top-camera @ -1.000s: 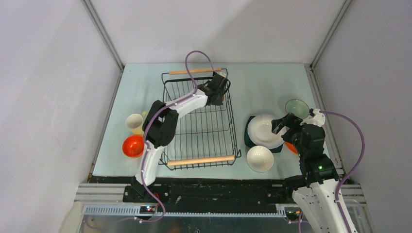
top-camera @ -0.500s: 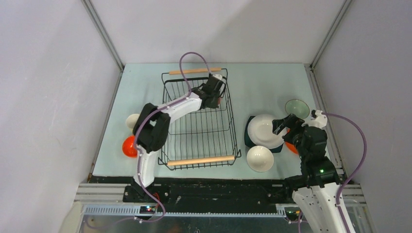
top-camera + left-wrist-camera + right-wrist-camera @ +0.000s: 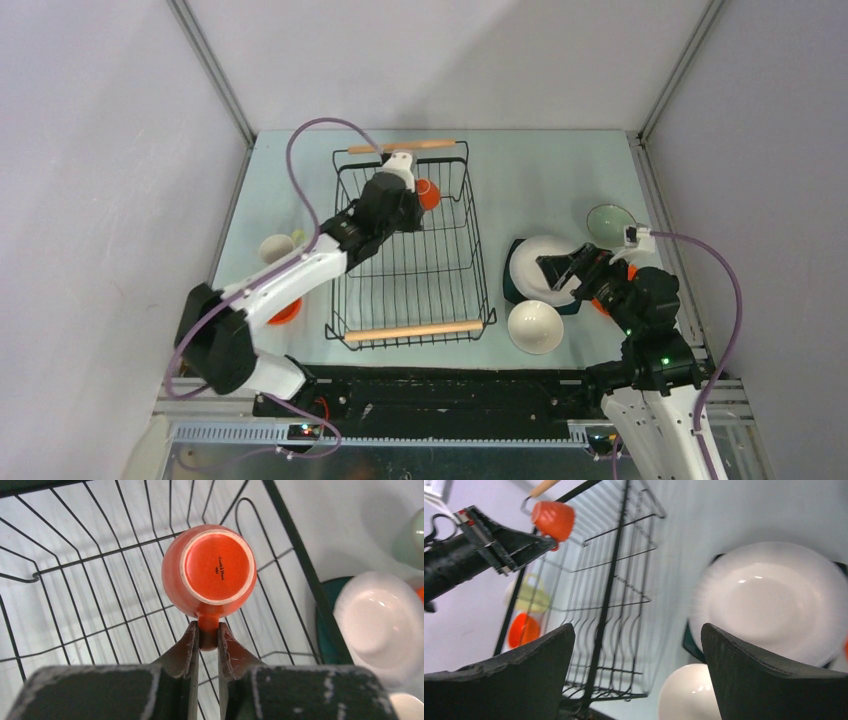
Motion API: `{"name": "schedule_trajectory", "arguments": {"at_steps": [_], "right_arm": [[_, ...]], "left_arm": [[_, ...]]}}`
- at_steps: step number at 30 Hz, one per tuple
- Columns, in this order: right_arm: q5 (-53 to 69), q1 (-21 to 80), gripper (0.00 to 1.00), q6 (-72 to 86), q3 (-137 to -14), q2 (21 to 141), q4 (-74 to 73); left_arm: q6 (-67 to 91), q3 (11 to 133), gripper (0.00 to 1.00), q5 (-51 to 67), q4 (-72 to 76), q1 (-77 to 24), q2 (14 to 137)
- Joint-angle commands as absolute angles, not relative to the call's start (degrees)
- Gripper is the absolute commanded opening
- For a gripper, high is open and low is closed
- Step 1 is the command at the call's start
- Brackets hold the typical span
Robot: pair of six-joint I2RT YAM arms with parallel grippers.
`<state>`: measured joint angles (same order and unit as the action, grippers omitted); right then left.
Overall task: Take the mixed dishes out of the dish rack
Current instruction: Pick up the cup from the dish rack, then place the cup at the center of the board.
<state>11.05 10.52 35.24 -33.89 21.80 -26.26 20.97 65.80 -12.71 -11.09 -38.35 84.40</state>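
1. The small orange cup (image 3: 210,570) hangs with its base turned to the wrist camera. The left gripper (image 3: 208,632) holds it by the handle, the jaws drawn narrow on that handle alone.
2. From above, the cup sits over the far right part of the dish rack (image 3: 410,262). It is near the far wooden handle (image 3: 400,147) and just inside the rack's right wall, clear of the wire floor.
3. In the left wrist view, the rack's right rim bar runs close past the cup's right side. Open wire floor lies to the cup's left.
4. A narrow strip of the pale table (image 3: 500,195) shows between the rack's right wall and the dark teal square plate (image 3: 511,291). A broader stretch of table lies beyond, toward the far right corner.
5. A white bowl (image 3: 530,262) rests on the teal plate. A second white bowl (image 3: 535,326) stands just nearer, at the table's front edge.
6. The right gripper (image 3: 636,630) hovers over the stacked bowl with its fingers spread wide, holding nothing.
7. The pale green bowl (image 3: 609,220) stands beside the right wall, and the orange plate (image 3: 599,304) is mostly hidden under the right arm.
8. Left of the rack, the pale yellow mug (image 3: 275,248) and the orange bowl (image 3: 286,313) sit near the left arm's forearm.
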Motion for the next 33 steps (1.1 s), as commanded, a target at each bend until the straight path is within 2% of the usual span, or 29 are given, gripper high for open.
{"name": "schedule_trajectory", "arguments": {"at_steps": [1, 7, 14, 22, 33], "right_arm": [[25.51, 11.76, 1.00, 36.00, -32.58, 21.03, -17.03], [34.34, 18.99, 0.99, 42.67, -27.27, 22.02, 1.56], [24.74, 32.98, 1.00, 45.93, -21.64, 23.01, 22.50], [11.82, 48.92, 0.93, 42.64, -18.81, 30.14, 43.08], [8.31, 52.04, 0.87, 41.82, -19.97, 38.69, 53.85]], "left_arm": [[22.51, 58.84, 0.00, -4.22, -0.06, -39.33, 72.68], [25.82, 45.62, 0.00, 9.40, 14.61, -40.44, 59.13], [33.96, 35.00, 0.00, 14.88, 28.96, -42.34, 48.03], [38.02, 32.44, 0.00, 15.78, 35.54, -46.99, 46.94], [40.41, 30.91, 0.00, 16.40, 42.04, -49.79, 49.59]]}}
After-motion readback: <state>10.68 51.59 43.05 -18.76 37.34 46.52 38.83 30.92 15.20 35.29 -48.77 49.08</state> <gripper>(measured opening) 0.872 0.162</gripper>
